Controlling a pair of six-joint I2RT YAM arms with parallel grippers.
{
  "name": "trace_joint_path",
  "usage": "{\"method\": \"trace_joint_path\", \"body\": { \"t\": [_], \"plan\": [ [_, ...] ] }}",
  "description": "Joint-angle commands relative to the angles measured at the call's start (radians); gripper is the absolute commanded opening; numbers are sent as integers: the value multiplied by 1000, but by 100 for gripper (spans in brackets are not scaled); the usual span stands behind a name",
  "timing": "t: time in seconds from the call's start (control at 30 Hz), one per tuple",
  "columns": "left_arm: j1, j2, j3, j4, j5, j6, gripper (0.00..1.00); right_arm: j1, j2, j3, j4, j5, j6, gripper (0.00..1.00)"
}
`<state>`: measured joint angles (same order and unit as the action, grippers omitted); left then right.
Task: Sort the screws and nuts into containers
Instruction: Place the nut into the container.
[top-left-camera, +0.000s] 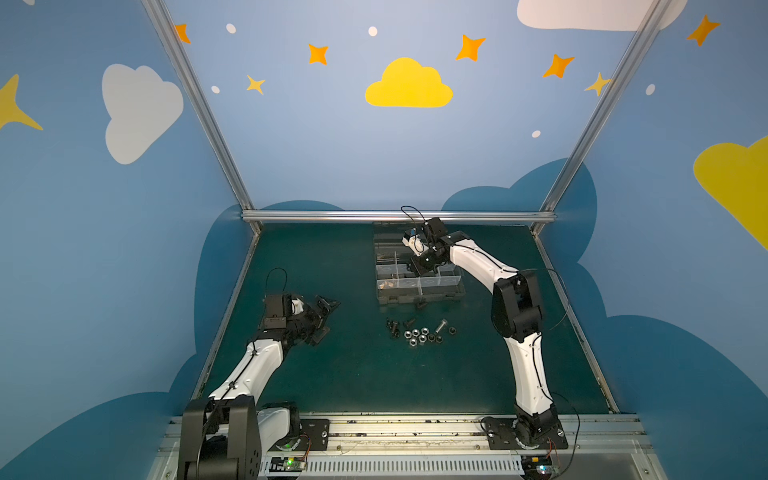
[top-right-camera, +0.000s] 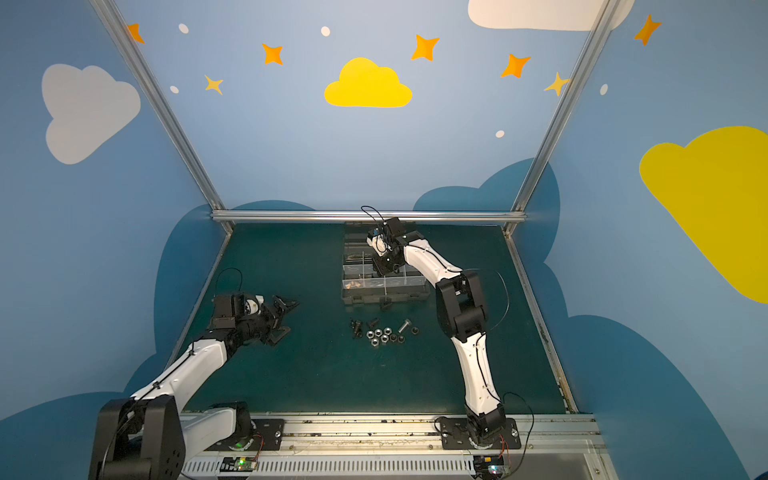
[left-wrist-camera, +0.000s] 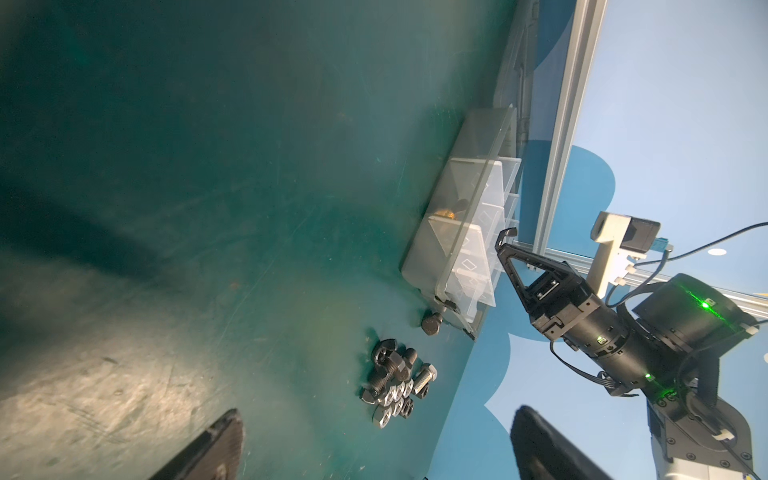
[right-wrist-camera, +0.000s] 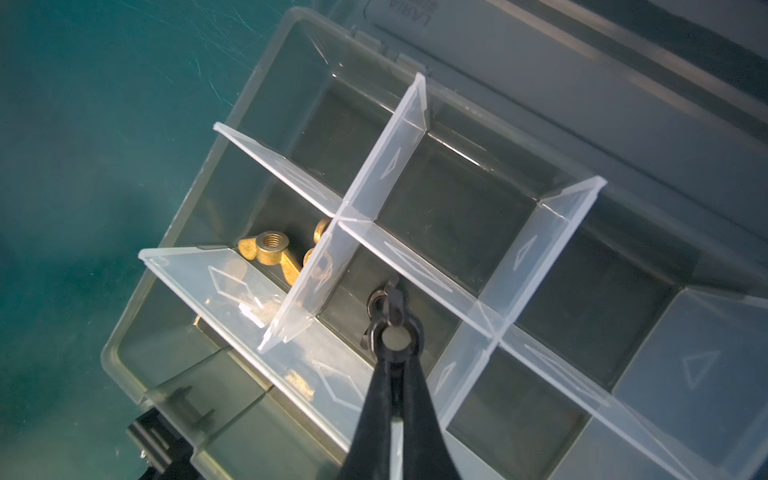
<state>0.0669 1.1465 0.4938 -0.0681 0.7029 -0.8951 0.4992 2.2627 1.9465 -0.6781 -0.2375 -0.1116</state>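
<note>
While the right arm tends the box, the left fingers (left-wrist-camera: 212, 444) stand wide apart and empty over the worktop's (top-left-camera: 332, 374) left side, clear of the parts. Centre: loose screws (top-left-camera: 392, 325) and nuts (top-left-camera: 417, 334) lie heaped just before the box (top-left-camera: 419, 297), awaiting sorting. Right: the right fingers (right-wrist-camera: 382, 395), pressed together on what appears to be a dark nut (right-wrist-camera: 379, 301), hang inside a middle compartment (right-wrist-camera: 345, 316) beside the one holding brass wing nuts (right-wrist-camera: 270, 249), presumably to release it there.
</note>
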Motion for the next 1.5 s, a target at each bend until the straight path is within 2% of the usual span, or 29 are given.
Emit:
{"method": "trace_joint_path", "body": {
  "t": [0.0,0.07,0.1,0.3,0.57,0.77,0.93,1.23,1.47],
  "plan": [
    [-6,10,29,-9,7,4,100,4,6,-9,-21,15,9,1],
    [-8,11,31,-10,7,5,100,4,5,-8,-27,17,8,11],
    [-8,13,32,-12,7,5,100,4,3,-8,-29,21,8,19],
    [-10,18,38,-13,12,7,100,6,-5,-3,-38,15,5,36],
    [-14,18,28,2,-8,8,100,27,-108,-73,-29,-2,-21,41],
    [-19,43,44,58,2,-16,100,109,-232,-175,-49,47,-13,43],
    [-25,41,42,28,-2,10,100,186,-299,-276,-34,83,-5,45],
    [-26,21,17,38,-23,-12,100,273,-318,-382,-7,44,91,46],
    [-25,17,20,20,-52,-13,100,327,-264,-393,-4,57,124,47]
  ]
}}
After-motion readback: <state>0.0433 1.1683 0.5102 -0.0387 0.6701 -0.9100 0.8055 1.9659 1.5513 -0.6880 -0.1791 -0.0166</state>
